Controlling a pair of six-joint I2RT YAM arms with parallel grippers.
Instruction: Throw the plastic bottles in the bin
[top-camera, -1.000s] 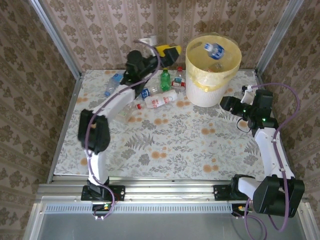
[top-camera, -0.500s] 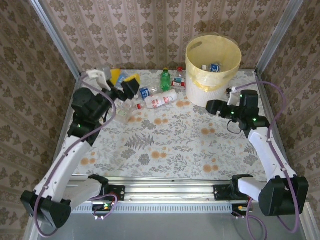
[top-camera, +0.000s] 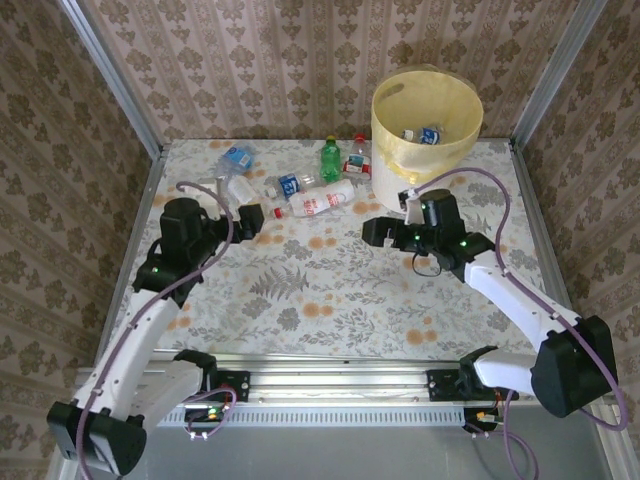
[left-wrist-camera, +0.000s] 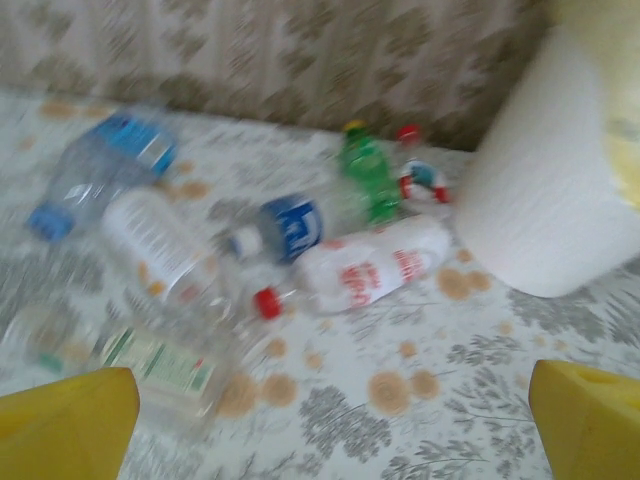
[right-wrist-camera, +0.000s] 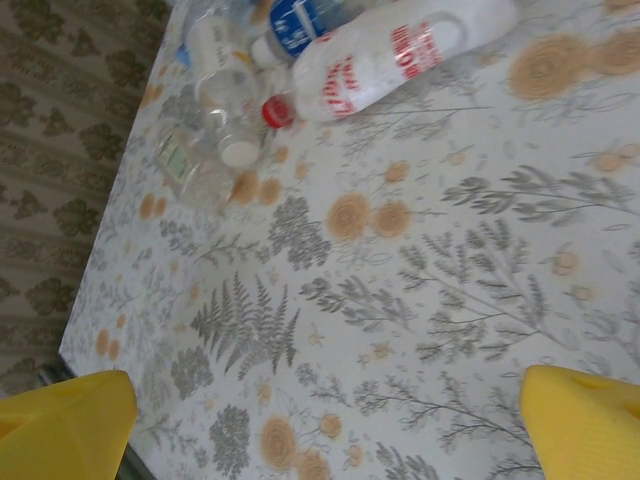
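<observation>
Two bottles (top-camera: 422, 134) lie in the bin (top-camera: 440, 155); several more (one green) sit clustered on the table (top-camera: 330, 290). The left gripper (top-camera: 250, 217) and right gripper (top-camera: 371, 230) both gape wide, empty.

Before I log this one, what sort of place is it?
Probably a staged test booth: wallpaper-patterned panels in metal framing enclose a floral-covered table, with bottles beside a lined bin.
</observation>
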